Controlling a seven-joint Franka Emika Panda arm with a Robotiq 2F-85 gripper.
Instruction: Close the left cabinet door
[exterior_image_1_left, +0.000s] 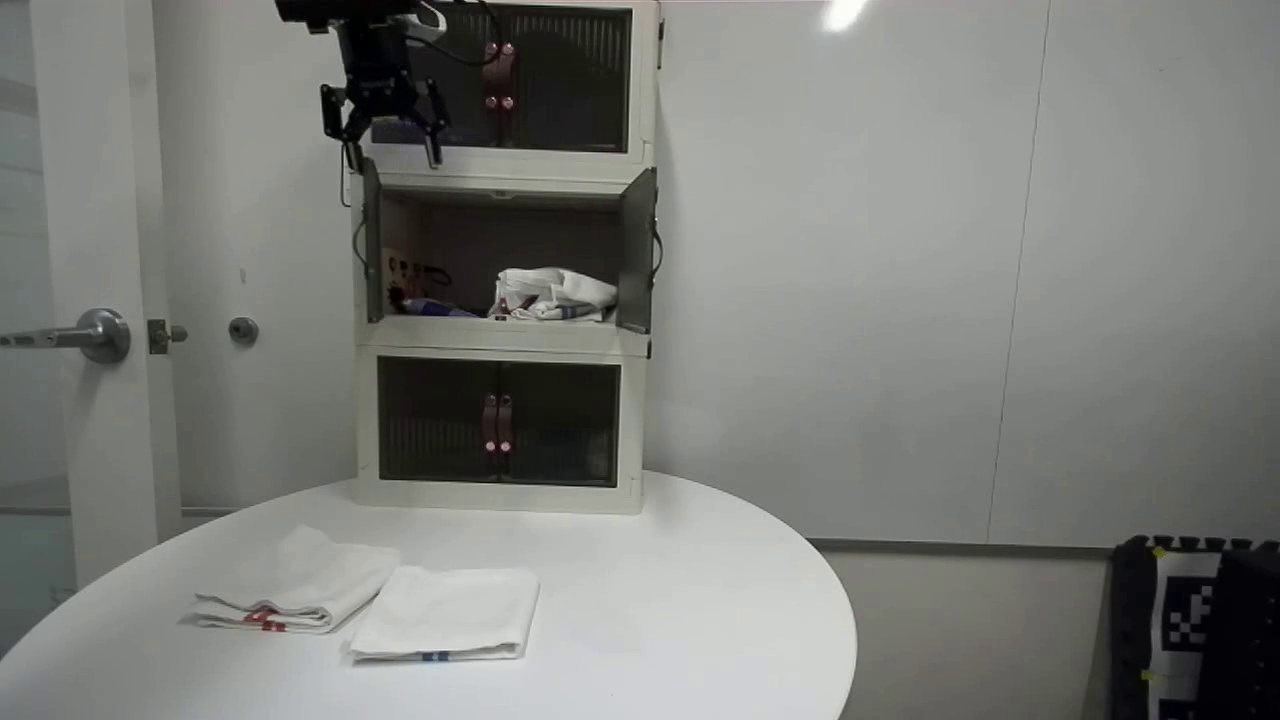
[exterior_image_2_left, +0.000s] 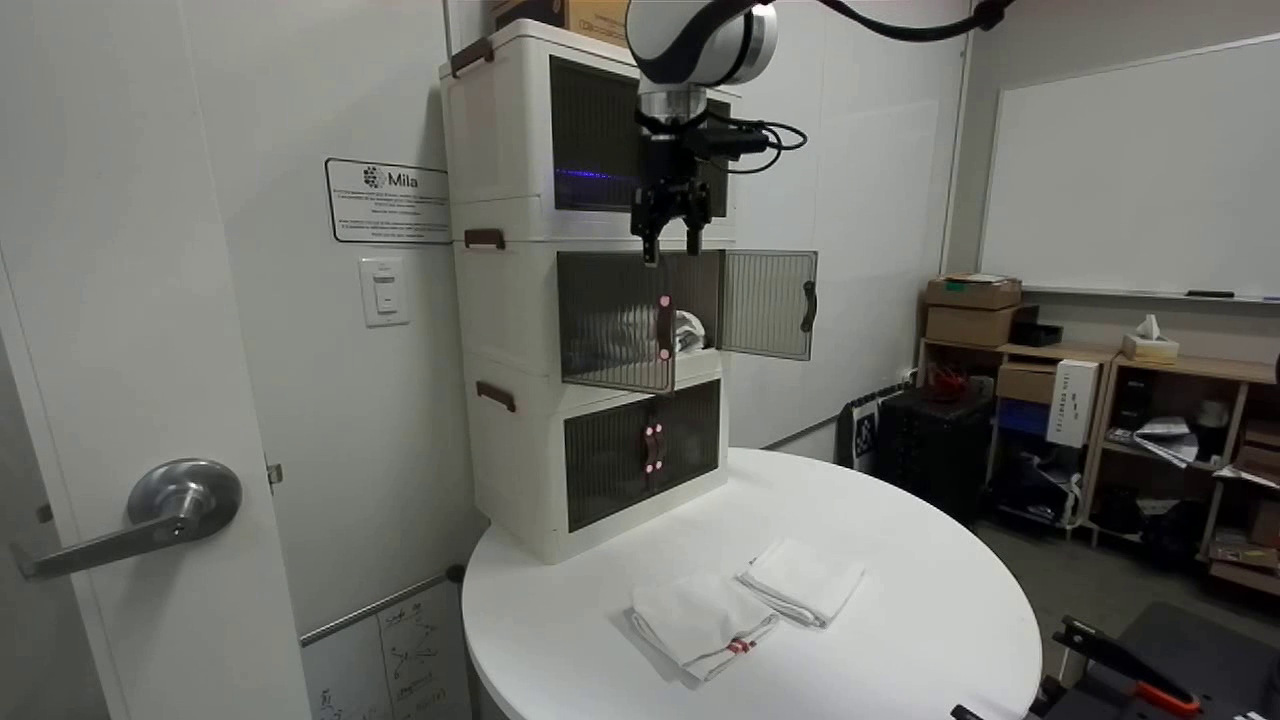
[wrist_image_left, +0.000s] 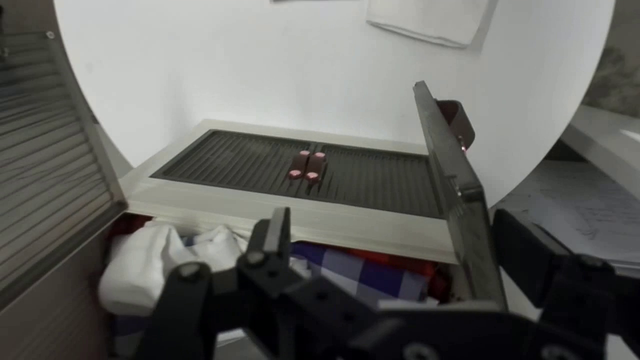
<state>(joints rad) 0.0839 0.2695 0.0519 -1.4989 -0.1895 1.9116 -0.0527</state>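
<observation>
The white three-tier cabinet (exterior_image_1_left: 500, 341) has both middle-tier doors standing open; it shows in both exterior views. The left cabinet door (exterior_image_1_left: 373, 245), a dark see-through panel with a handle, swings out toward the table; it also shows in an exterior view (exterior_image_2_left: 612, 322) and at the right of the wrist view (wrist_image_left: 452, 195). My gripper (exterior_image_1_left: 394, 162) is open and points down at the height of this door's top edge; it also shows in an exterior view (exterior_image_2_left: 672, 250). In the wrist view, the door lies between the spread fingers (wrist_image_left: 397, 240), close to the right-hand finger. Contact cannot be told.
The right-hand panel (exterior_image_1_left: 637, 252) is also open. White cloth (exterior_image_1_left: 555, 290) and a blue checked item (wrist_image_left: 370, 270) lie inside the middle tier. Two folded white cloths (exterior_image_1_left: 300, 580) (exterior_image_1_left: 450, 610) lie on the round white table (exterior_image_1_left: 680, 620). The top and bottom tiers are shut.
</observation>
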